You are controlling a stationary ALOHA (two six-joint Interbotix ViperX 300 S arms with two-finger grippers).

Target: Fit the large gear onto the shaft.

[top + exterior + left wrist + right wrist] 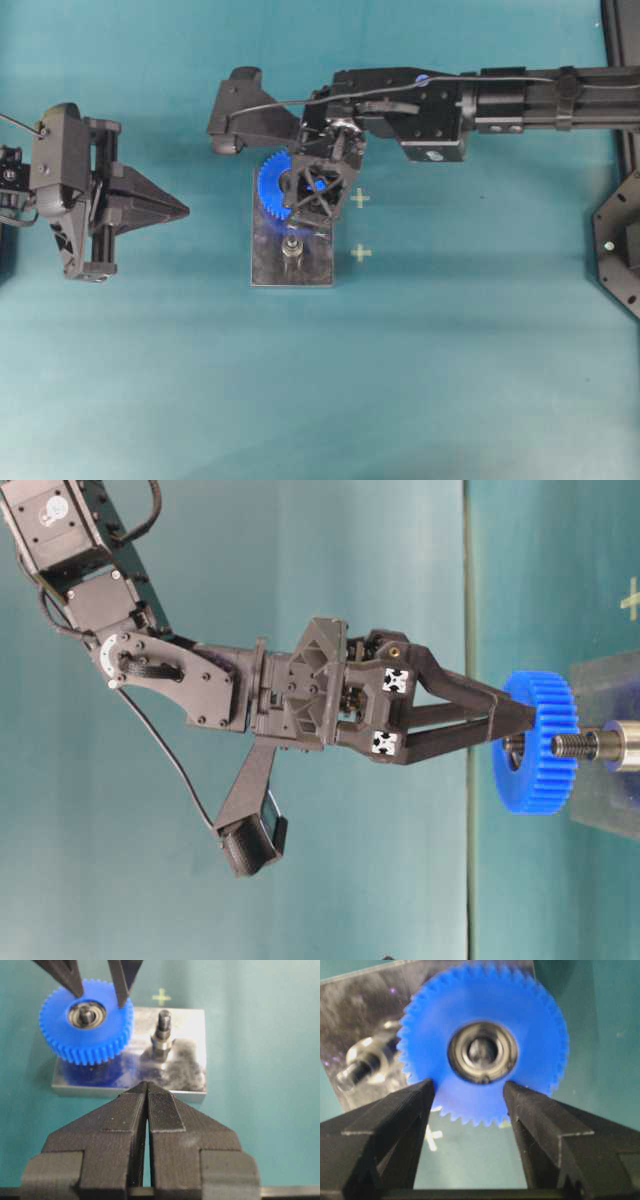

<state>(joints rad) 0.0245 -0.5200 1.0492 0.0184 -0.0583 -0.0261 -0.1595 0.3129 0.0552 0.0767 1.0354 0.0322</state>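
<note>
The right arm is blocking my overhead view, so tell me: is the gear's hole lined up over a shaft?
Observer: Yes. In the left wrist view the large gear has its hub centred on the far shaft, whose metal tip shows inside the hole.
Operator: Is the right tool gripping the rim?
Observer: No. The right tool is open, with its fingertips on either side of the hub, inside the rim.
Operator: Is the gear seated?
Observer: Probably not. At table level it sits about level with the threaded top of the bare shaft, above the plate.
</note>
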